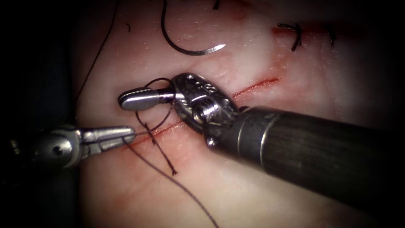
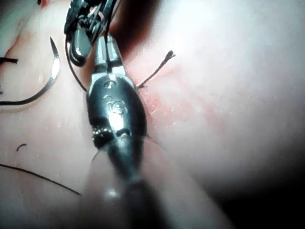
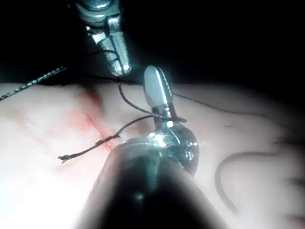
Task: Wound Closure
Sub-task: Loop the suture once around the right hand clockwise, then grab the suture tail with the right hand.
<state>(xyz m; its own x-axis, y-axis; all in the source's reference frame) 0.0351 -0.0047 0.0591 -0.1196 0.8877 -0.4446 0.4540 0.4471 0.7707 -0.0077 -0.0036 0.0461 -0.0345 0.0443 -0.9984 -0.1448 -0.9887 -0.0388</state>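
Tissue (image 1: 295, 84) bears loose needle (image 1: 185, 50); left pincer (image 1: 126, 136) grips thread (image 1: 168, 169); right pincer (image 1: 126, 99) looped.

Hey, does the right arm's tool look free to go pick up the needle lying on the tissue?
Probably not yet. The needle lies loose on the tissue with nothing over it, but the right claw has thread looped around it, and the left claw holds that thread.

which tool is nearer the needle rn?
Right. The right tool, thread looped round its jaws, sits just below the needle lying free on the tissue; the left tool, gripping thread, is lower-left.
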